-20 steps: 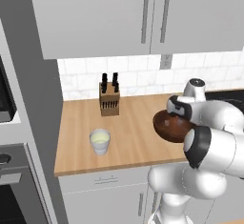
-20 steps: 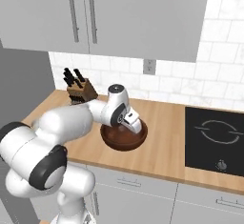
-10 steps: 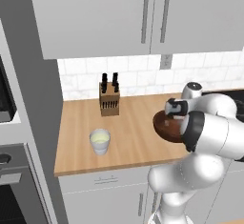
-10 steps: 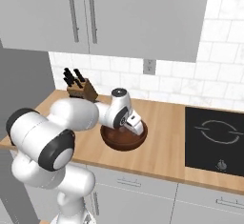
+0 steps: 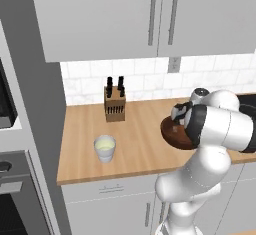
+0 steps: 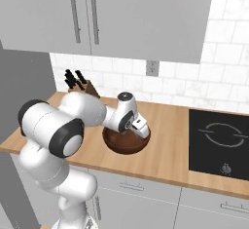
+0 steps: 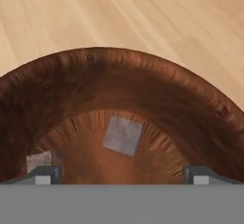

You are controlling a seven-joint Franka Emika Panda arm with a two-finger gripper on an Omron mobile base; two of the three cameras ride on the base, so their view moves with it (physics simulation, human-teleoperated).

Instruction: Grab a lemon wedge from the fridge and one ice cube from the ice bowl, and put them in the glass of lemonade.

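1. Now the ice step is in hand: the gripper (image 7: pixel 121 174), jaws wide and empty, hangs inside the ice bowl (image 6: pixel 125 143) mid-counter.
2. An ice cube (image 7: pixel 123 135) lies between the fingertips (another sits left).
3. Next: lower, close, carry to the glass of lemonade (image 5: pixel 105 148) near the counter's front-left corner.

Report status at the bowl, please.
Gripper open, low inside round dark brown bowl. Pale square ice cube between its fingertips, not gripped. Nothing in the way.
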